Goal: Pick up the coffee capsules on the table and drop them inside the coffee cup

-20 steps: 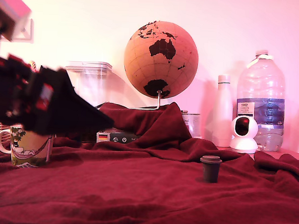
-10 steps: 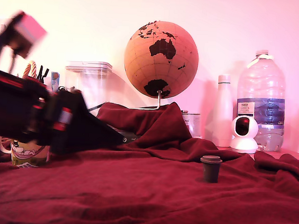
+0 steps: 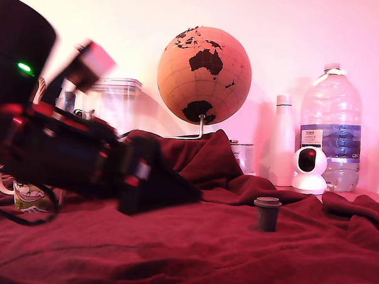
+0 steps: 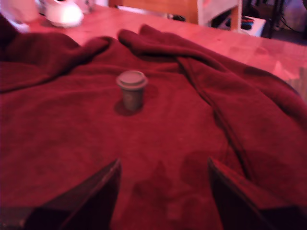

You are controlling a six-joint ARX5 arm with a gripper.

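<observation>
A cork-coloured globe [image 3: 204, 75] with dark continents stands on a thin metal stand at the far middle of the scene. On the exterior view's left of it sits a clear plastic container [image 3: 119, 104] with a lid. On the exterior view's right stand a white bottle [image 3: 282, 141], a small white round camera [image 3: 310, 170] with a dark lens, and a large clear water bottle [image 3: 331, 129] with a blue label; the camera sits just in front of the water bottle. A small metal tin [image 3: 243, 156] shows between the globe's stand and the white bottle. All stand against a pale wall [image 3: 307, 34].
</observation>
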